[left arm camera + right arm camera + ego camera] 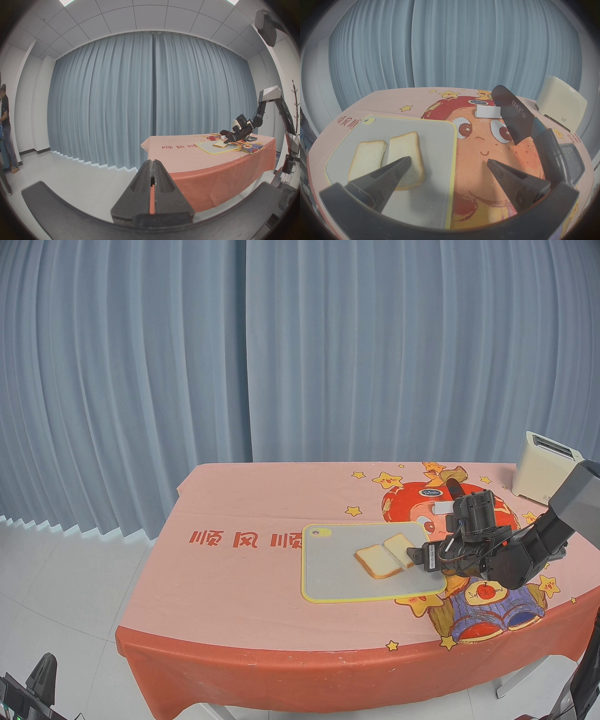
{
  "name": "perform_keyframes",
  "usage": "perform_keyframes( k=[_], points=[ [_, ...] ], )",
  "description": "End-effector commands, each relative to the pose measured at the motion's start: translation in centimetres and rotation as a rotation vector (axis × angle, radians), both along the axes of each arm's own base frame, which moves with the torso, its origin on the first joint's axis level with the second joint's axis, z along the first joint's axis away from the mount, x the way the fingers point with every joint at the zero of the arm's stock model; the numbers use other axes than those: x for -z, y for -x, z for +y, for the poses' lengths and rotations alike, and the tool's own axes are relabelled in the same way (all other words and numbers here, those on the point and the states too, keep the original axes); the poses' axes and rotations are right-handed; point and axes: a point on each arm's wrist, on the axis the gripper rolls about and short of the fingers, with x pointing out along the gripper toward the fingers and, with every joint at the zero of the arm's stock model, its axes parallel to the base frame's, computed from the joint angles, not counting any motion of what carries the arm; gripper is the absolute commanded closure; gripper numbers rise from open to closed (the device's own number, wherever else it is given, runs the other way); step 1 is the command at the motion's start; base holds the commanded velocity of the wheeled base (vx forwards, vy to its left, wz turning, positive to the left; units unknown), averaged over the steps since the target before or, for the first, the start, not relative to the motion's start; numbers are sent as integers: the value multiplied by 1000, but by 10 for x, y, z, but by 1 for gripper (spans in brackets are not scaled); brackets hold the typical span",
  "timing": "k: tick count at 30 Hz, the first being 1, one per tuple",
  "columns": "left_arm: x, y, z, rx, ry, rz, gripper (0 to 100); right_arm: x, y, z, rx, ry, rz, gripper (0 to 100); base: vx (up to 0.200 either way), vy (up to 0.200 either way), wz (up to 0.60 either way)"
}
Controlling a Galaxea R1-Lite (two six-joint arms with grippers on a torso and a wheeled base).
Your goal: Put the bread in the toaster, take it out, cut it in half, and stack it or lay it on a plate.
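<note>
- Head view: my right claw [420,554] hangs low over the board's [331,577] edge on the toaster side, fingers spread wide and holding nothing.
- Bread [379,560] lies on that board, cut in two halves side by side, flat, crusts outward.
- Right wrist view: one fingertip [404,162] sits over the nearer half of the bread [407,153]; I cannot tell whether it touches. My other finger is out past the board's [437,131] yellow rim, over the tablecloth.
- Knife [512,114], black blade and dark handle, is just beside my right claw on the toaster side, its blade pointing away toward the curtain. I cannot tell what it rests on.
- Toaster [545,466], cream-coloured, stands upright at the table's [250,615] far right corner, well apart from the board.
- Left wrist view: my left claw [152,187] is pinched closed on nothing, held low and well off the table's left side, over the floor.
- A blue-grey curtain [250,352] hangs behind the table.
</note>
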Motion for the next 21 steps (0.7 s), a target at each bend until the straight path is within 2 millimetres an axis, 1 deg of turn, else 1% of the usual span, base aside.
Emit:
perform_keyframes(
  k=[1,7,8,21],
  points=[
    [5,-1,0,0,0,19,100,4,1,1,-3,5,13,0,0,0,0],
    [5,-1,0,0,0,19,100,3,1,1,-3,5,13,0,0,0,0],
    [5,-1,0,0,0,19,100,4,1,1,-3,6,15,100,0,0,0],
    [5,-1,0,0,0,19,100,1,2,1,-7,3,8,100,0,0,0]
  ],
)
